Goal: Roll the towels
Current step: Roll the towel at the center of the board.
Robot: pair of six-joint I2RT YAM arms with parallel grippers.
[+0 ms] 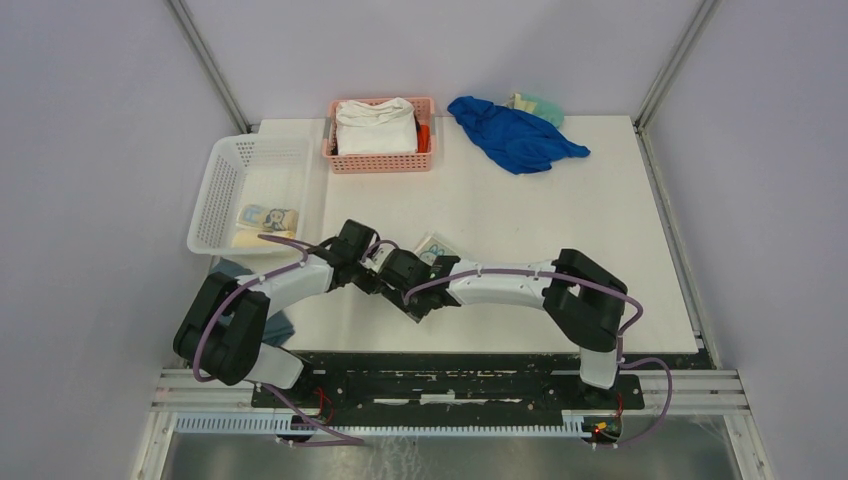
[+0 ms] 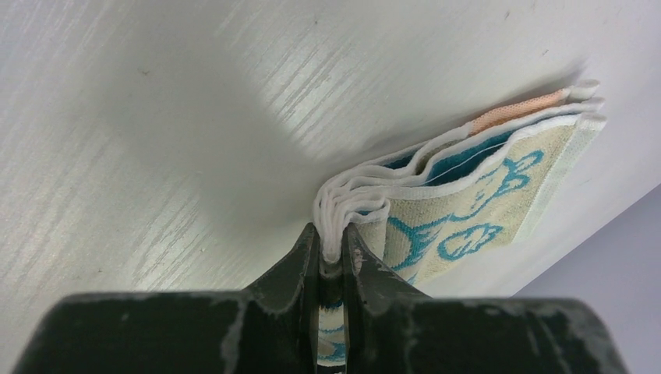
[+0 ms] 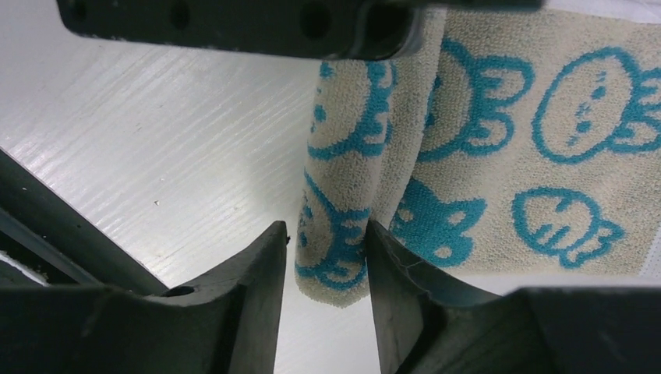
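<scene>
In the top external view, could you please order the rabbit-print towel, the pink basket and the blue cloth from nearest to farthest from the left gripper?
1. Rabbit-print towel: pinched in the left gripper, lying just to its right.
2. Pink basket: almost straight behind the gripper, at the back.
3. Blue cloth: back right, plainly the farthest.

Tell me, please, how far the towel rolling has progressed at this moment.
Done: a patterned towel and a yellow towel lie, apparently rolled, in the white basket. In hand: the left hand pinches the folded edge of the rabbit towel, and the right hand has its jaws around a loose fold; whether it grips is unclear. Left: roll this towel fully and probably place it in the basket.
</scene>
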